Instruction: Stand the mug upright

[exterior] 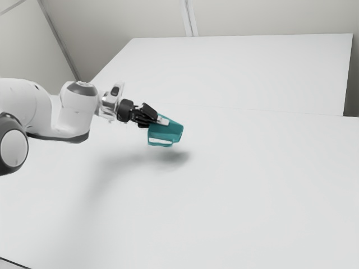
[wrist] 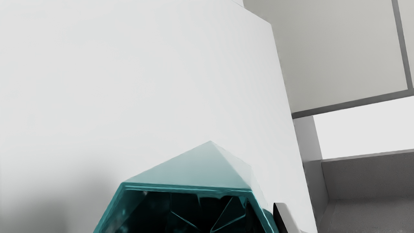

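Mug (exterior: 168,133) tilts in the gripper (exterior: 160,120), above the table (exterior: 241,190).

And here's the desk (exterior: 241,185), a broad, smooth, matte white flat surface, sweeping from the lower left of the frame right across to the right edge! Its far end reaches the upper right, finishing in a straight edge with squared corners. A faint thin line runs across it around mid-frame. Down falls a soft grey shadow (exterior: 175,157), darkest just about centre, trailing off paler toward the lower left. Over in the wrist view, white desk again, straight-edged, sharp-cornered, shadow smudging it.
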You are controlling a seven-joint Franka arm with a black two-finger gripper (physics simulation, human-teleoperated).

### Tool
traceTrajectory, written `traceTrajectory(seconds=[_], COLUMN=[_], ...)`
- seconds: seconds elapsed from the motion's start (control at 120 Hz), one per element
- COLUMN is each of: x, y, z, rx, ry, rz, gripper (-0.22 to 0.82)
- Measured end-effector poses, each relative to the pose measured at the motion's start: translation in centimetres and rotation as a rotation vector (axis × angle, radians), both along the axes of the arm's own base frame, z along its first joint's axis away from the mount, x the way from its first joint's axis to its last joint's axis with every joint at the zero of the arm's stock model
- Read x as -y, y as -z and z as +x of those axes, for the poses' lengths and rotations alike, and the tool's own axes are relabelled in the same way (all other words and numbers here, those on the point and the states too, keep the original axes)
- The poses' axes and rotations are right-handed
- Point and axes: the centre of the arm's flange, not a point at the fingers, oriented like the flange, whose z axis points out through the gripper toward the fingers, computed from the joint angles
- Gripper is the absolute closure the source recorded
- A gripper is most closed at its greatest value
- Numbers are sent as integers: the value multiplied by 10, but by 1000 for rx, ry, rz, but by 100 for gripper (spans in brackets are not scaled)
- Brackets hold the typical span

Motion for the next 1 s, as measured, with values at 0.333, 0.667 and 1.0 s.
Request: traceTrajectory(seconds=[0.333,0.667,1.0], x=[-31,-39,-43], y=[-13,27,-16], z=[26,34,43], rx=[40,15,14], ry=[314,206,74], rz=[870,1049,1054], gripper=[78,73,17])
